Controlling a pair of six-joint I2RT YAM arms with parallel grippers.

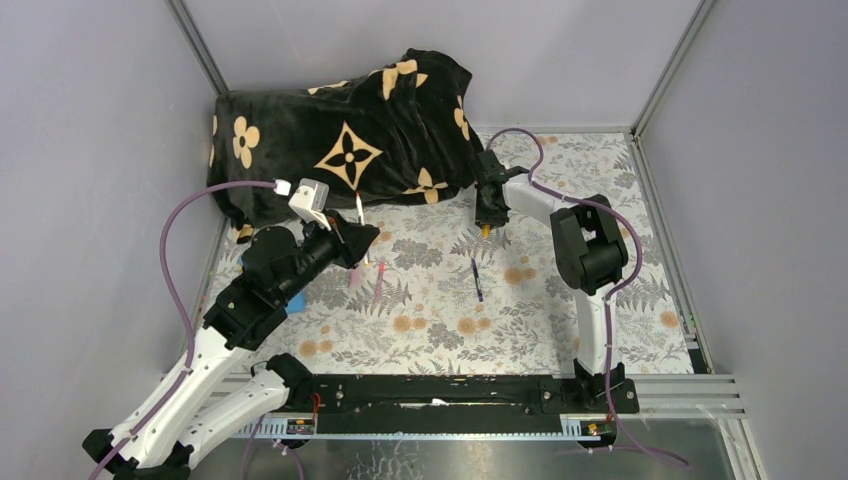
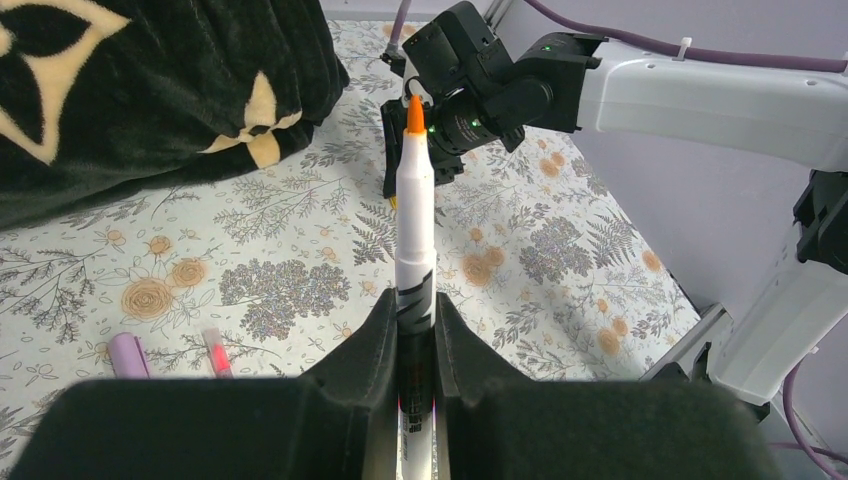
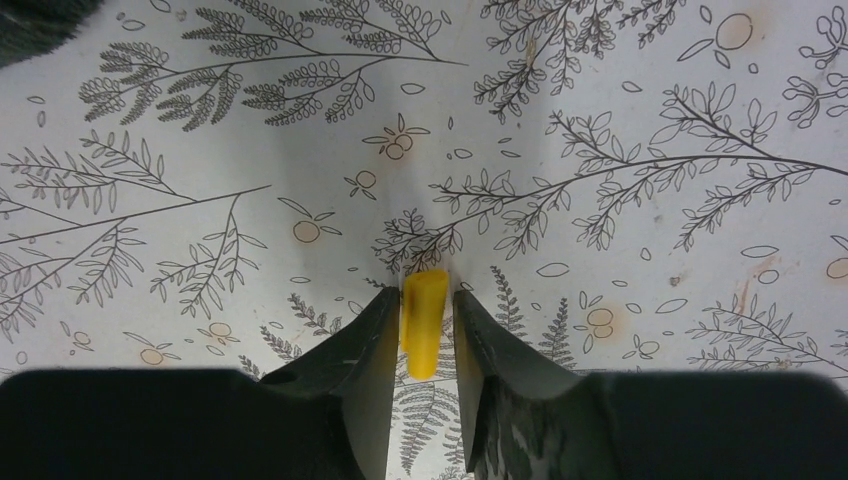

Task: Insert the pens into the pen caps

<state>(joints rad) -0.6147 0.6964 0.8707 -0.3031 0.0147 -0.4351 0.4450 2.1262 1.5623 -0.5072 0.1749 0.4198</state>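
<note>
My left gripper (image 1: 355, 238) is shut on the white pen (image 2: 414, 220), which shows in the left wrist view with its orange tip pointing away at the right gripper (image 2: 440, 130). The pen sticks up from the gripper (image 2: 415, 300). My right gripper (image 1: 487, 215) is closing on an orange-yellow cap (image 3: 424, 320), with its fingertips down on the floral cloth. The cap shows at the gripper's tip (image 1: 486, 229). A dark blue pen (image 1: 477, 280) and a pink pen (image 1: 379, 281) lie on the cloth between the arms. A lilac cap (image 2: 127, 352) and a red-pink piece (image 2: 216, 352) lie near the left gripper.
A black blanket with tan flowers (image 1: 340, 140) is heaped at the back left. A blue flat card (image 1: 295, 302) lies under the left arm. Grey walls close in the cloth on three sides. A black rail (image 1: 450, 395) runs along the near edge.
</note>
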